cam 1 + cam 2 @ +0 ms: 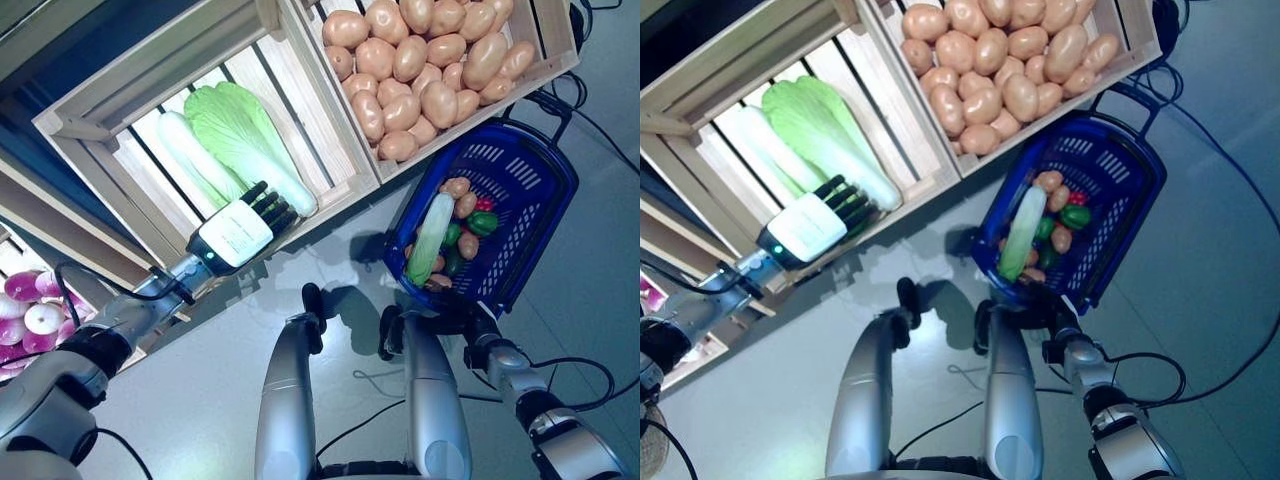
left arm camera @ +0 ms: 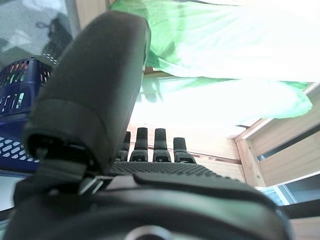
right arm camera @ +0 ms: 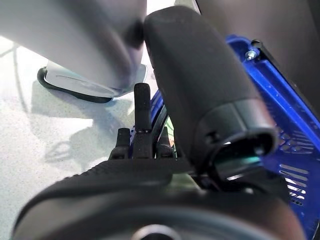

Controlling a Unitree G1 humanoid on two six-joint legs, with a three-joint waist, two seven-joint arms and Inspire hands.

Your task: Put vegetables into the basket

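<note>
My left hand (image 1: 245, 230) reaches into a wooden crate (image 1: 110, 95) on the stand. Its fingers (image 2: 160, 145) are straight, with their tips right beside a long green and white cabbage (image 1: 250, 140), and it holds nothing. The cabbage shows just past the fingers in the left wrist view (image 2: 225, 50). The blue basket (image 1: 545, 190) stands on the floor to the right. In it lie a long pale green vegetable (image 1: 430, 235), potatoes (image 1: 458, 187), a green pepper (image 1: 482, 222) and a small red vegetable (image 1: 485, 203). My right hand (image 1: 462, 318) is at the basket's near rim (image 3: 280, 100), fingers (image 3: 142, 115) straight and empty.
The wooden stand runs across the back and left, with a second crate (image 1: 555, 70) just behind the basket. A lower shelf (image 1: 30, 310) sticks out at the far left. Grey floor (image 1: 200, 400) lies between the stand and the basket.
</note>
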